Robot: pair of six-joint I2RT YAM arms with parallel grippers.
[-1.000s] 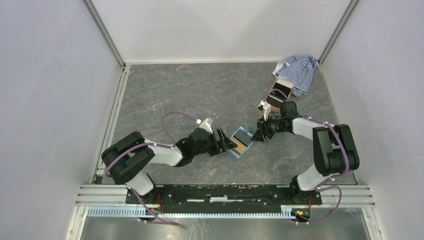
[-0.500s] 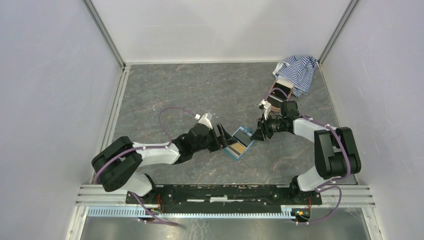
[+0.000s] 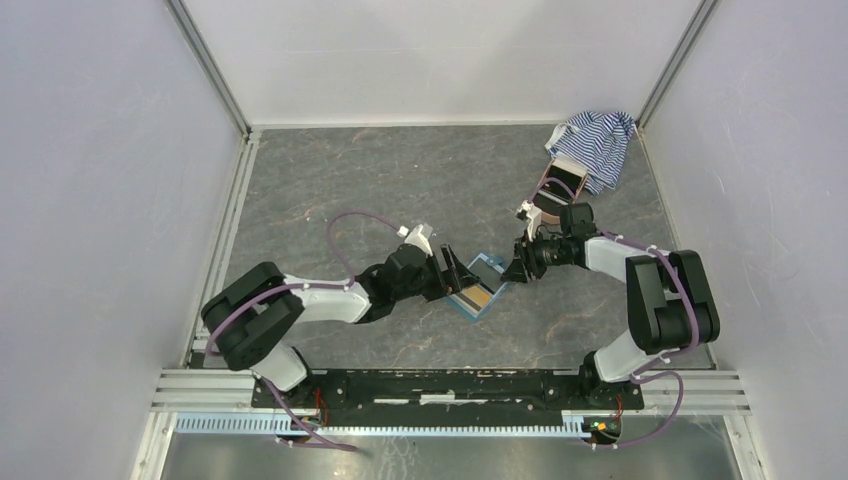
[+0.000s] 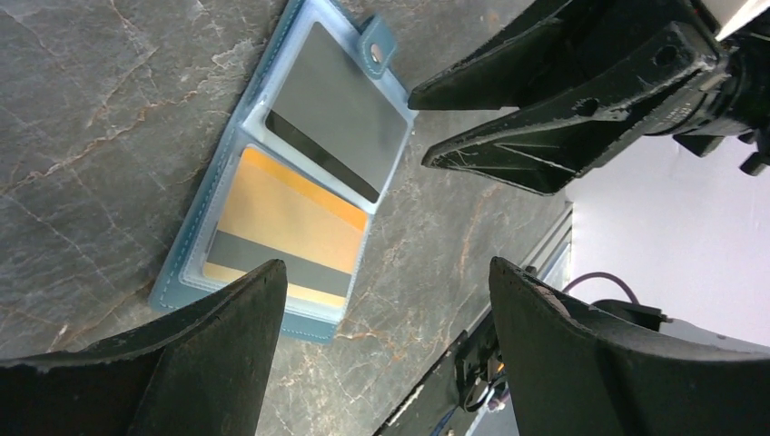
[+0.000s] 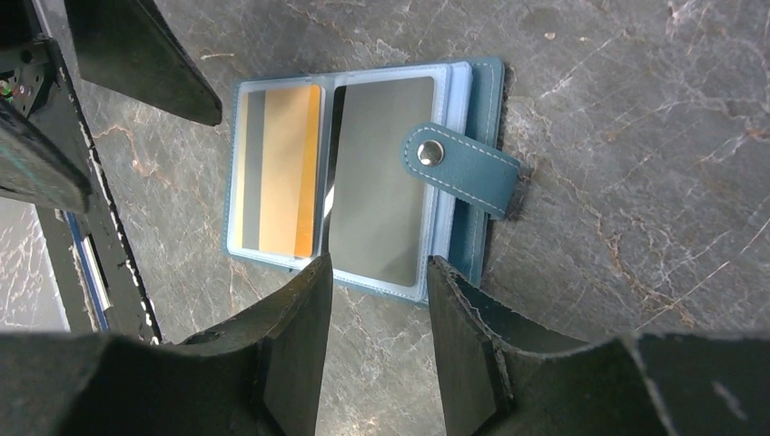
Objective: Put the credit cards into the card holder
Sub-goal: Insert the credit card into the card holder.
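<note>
Found the card holder (image 3: 478, 288) lying open at the centre of the top view, tan-gold card (image 5: 281, 168) and dark grey card (image 5: 372, 218) in its clear sleeves. Saw left gripper (image 4: 386, 272) wide open and empty just left of it, and right gripper (image 5: 377, 265) about half open and empty at its right. Judged the cards light, stiff and slippery, best pinched by a free short edge; judged the holder soft, needing to be pressed flat.

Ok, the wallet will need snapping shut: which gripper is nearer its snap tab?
Right. The right gripper, open, sits at the card holder's half with the grey card and snap tab; the left gripper, open, hovers by the gold card at the other end.
</note>
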